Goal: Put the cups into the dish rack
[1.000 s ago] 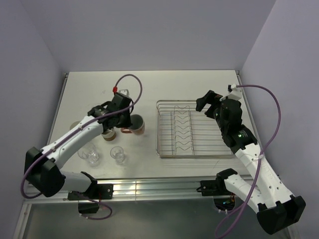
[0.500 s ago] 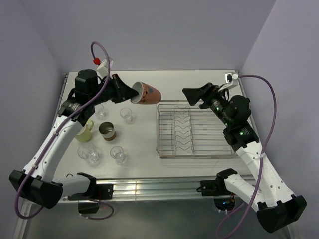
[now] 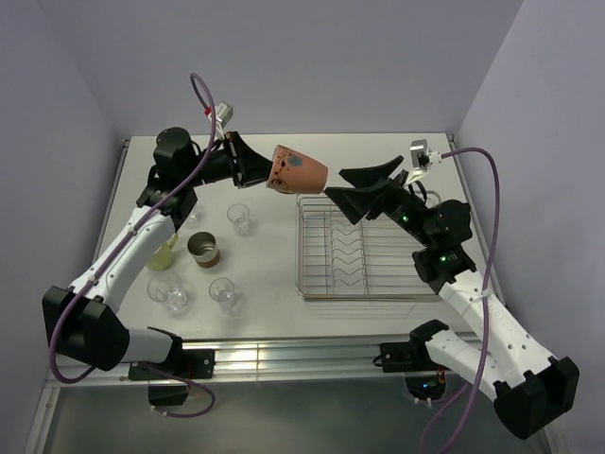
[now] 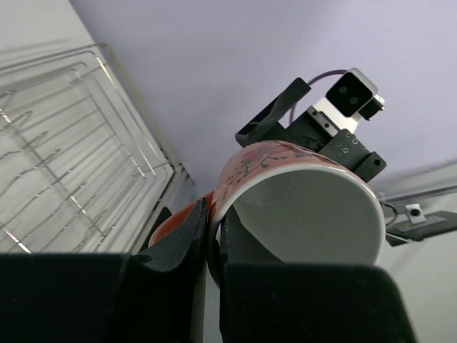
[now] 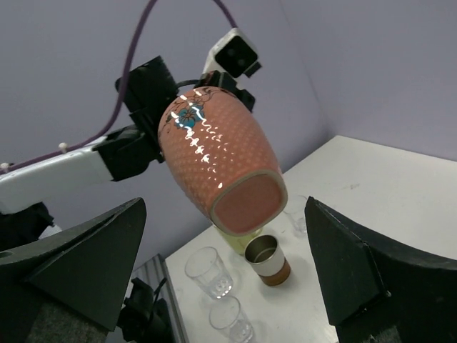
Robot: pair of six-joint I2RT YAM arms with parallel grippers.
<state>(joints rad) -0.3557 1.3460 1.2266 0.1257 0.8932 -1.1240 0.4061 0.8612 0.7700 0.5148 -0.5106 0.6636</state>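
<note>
Holding the pink-terracotta ceramic mug (image 3: 301, 170) in my left claw (image 3: 265, 170), I have it lifted clear of the pale tabletop (image 3: 274, 284) and lying on its side, with its open mouth facing back along my left arm and its flat base pointing at my right arm. The left claw is clamped on the mug's rim, one finger inside the wall and one outside (the left wrist view shows this best). My right claw (image 3: 336, 183) is spread wide and raised in the air just beside the mug's base, a finger to either side of it; I cannot tell whether either finger touches it. From above, the mug hangs near the far left corner of the rectangular chrome wire dish rack (image 3: 373, 295), which sits on the tabletop below my right arm. Left of the rack stand a brown metallic cup (image 3: 202, 249), a pale yellow-green mug (image 3: 163, 255) and four clear glass tumblers (image 3: 240, 218), all upright on the tabletop.
</note>
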